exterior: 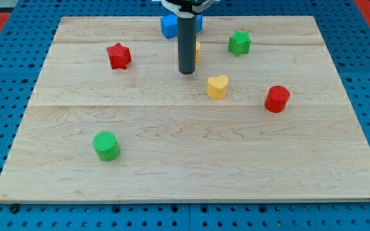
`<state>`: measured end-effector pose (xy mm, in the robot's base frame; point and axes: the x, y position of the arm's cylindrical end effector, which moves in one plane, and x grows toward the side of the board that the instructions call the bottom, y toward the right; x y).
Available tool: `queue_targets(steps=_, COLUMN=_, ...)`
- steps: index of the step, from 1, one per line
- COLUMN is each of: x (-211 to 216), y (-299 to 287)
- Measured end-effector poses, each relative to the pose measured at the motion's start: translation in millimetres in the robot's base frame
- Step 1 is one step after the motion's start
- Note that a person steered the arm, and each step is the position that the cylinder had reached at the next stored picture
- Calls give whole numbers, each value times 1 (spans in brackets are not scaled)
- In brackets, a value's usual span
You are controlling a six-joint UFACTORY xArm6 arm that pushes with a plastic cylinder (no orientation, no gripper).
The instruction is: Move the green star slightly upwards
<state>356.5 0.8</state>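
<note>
The green star [239, 43] is a small bright green block with blunt points. It lies flat near the view's top, to the right of my tip [186, 72] and a little above it, clear of the rod and of every other block.

The rod is the end effector; it has no jaws and grasps nothing, with its lower end down on the wooden worktop [191, 160]. Its shaft hides most of a yellow block [198, 51], of which only a sliver shows at the rod's right edge, so its shape cannot be made out. A blue block [168, 27] behind the rod is also partly covered, its shape unclear.

A yellow heart [217, 86] sits just below and right of my tip. A red cylinder [277, 99] lies further right. A red star [118, 56] lies to the left, and a green cylinder [106, 145] is well below and left. Nothing stands between my tip and the green star.
</note>
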Motion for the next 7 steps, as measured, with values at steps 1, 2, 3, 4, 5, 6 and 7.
queue_targets(steps=1, x=0, y=0)
queue_targets(steps=2, x=0, y=10)
queue_targets(steps=3, x=-2, y=21)
queue_targets(steps=4, x=-2, y=21)
queue_targets(steps=5, x=-2, y=21)
queue_targets(steps=6, x=-2, y=27)
queue_targets(steps=7, x=1, y=65)
